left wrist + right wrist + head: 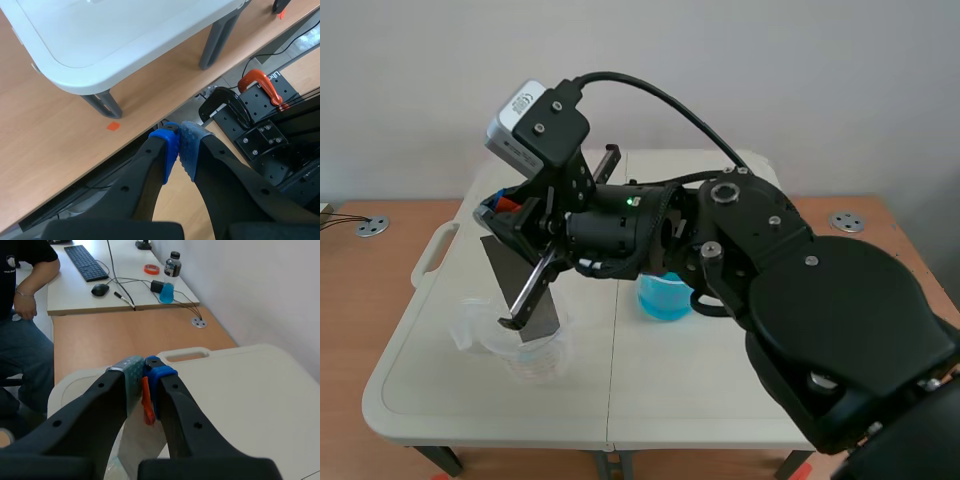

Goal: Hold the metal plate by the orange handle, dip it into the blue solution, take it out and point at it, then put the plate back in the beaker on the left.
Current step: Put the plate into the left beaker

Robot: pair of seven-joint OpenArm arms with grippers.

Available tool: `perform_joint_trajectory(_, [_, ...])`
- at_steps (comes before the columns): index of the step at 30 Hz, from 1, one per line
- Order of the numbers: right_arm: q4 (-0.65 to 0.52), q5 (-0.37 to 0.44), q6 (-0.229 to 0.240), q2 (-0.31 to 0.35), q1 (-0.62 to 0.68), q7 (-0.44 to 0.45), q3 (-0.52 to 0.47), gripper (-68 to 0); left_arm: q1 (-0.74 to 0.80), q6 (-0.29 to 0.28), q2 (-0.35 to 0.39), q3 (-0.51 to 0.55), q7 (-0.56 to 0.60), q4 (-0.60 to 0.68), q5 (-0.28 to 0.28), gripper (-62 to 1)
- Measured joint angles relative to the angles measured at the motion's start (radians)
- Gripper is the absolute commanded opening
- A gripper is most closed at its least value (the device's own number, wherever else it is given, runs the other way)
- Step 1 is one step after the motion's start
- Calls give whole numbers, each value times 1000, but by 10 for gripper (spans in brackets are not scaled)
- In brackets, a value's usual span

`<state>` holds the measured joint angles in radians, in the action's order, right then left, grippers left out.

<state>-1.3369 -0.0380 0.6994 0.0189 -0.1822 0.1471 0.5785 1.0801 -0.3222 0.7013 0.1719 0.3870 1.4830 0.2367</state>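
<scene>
Above white table (670,375), right gripper (145,366) seemingly pinches orange handle (146,407).

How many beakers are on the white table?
2. The clear beaker stands at the table's left, by the metal plate; the blue-filled beaker is mid-table, behind the right arm, which may hide others.

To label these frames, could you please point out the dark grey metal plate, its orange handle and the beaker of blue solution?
dark grey metal plate (510,262), scene view, bare upper face.
orange handle (146,405), right wrist view, middle of the visible strip.
beaker of blue solution (660,298), scene view, its blue-filled wall.
</scene>
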Motion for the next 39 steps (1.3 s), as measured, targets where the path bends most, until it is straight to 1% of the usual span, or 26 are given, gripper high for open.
perform_joint_trajectory(2, [25, 0, -6, 0, 0, 23, 0, -662, 0, 0, 0, 0, 0, 0, 0, -594])
perform_joint_trajectory(3, [36, 0, -18, 0, 0, 34, 0, -662, 0, 0, 0, 0, 0, 0, 0, -594])
perform_joint_trajectory(5, [55, 0, -59, 0, 0, 36, 9, -662, 0, 0, 0, 0, 0, 0, 0, -594])
perform_joint_trajectory(6, [64, 0, -64, 0, 0, 37, 14, -662, 0, 0, 0, 0, -1, 0, 0, -594])
perform_joint_trajectory(11, [100, 0, -65, 0, 0, 52, 33, -662, 0, 0, 0, 0, -50, 1, 0, -594])
perform_joint_trajectory(13, [109, 0, -77, 0, 0, 55, 32, -662, 0, 0, 0, 0, -62, 1, 0, -594])
perform_joint_trajectory(21, [121, 1, -86, 0, 0, 59, 32, -659, 0, 0, 0, 0, -61, 1, 0, -594])
perform_joint_trajectory(28, [121, -37, -86, 0, 0, 66, 32, -564, 0, 0, 0, 0, -61, 1, 0, -594])
perform_joint_trajectory(30, [121, -45, -86, 0, 0, 66, 32, -525, 0, 0, 0, 0, -61, 1, 0, -594])
perform_joint_trajectory(33, [121, -45, -86, 0, 0, 66, 32, -447, 0, 0, 0, 0, -61, 1, 0, -594])
perform_joint_trajectory(36, [121, -51, -86, 0, 0, 65, 32, -340, 0, 0, 0, 0, -61, 1, 0, -594])
perform_joint_trajectory(38, [121, -52, -86, 0, 0, 65, 32, -284, 0, 0, 0, 0, -61, 1, 0, -593])
perform_joint_trajectory(39, [121, -52, -86, 0, 0, 65, 32, -260, 0, 0, 0, 0, -61, 1, 0, -569])
